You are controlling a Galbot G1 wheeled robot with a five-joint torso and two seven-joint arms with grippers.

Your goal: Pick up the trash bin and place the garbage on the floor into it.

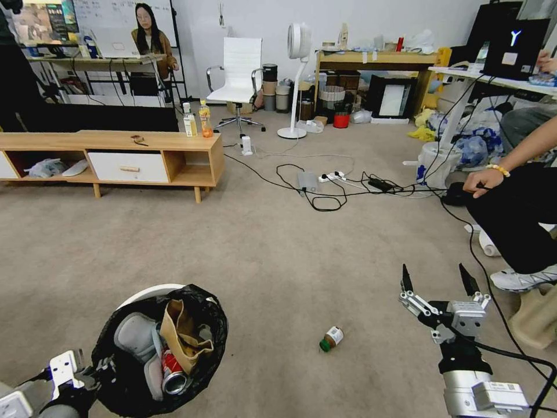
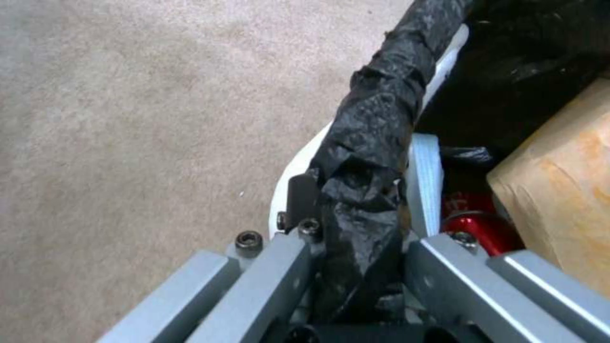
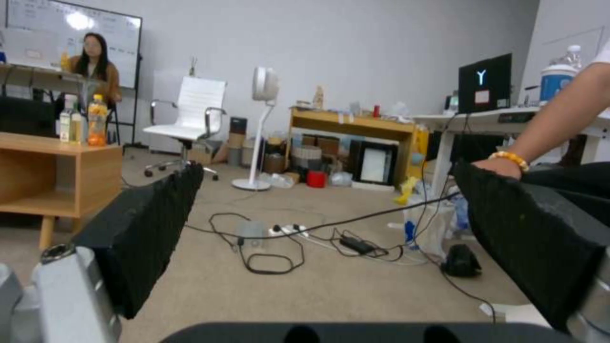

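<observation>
The trash bin [image 1: 152, 293], white with a crinkly black bag, hangs at the lower left of the head view. My left gripper [image 1: 87, 377] is shut on its rim [image 2: 369, 143], one finger inside and one outside the bag. Inside the bin lie torn brown cardboard [image 1: 183, 334], a red soda can [image 1: 173, 373] and a grey piece. A small green-capped bottle [image 1: 331, 338] lies on its side on the beige carpet floor [image 1: 278, 261], ahead and to the left of my right gripper [image 1: 436, 278]. That gripper is open with nothing between its fingers [image 3: 152, 224].
A low wooden cabinet [image 1: 110, 157] with two drink bottles [image 1: 197, 121] stands at the far left. Black cables and a power strip [image 1: 331, 177] trail across the carpet's middle. A seated person's leg and shoe [image 1: 522, 278] are close on the right, beside a desk [image 1: 493, 81].
</observation>
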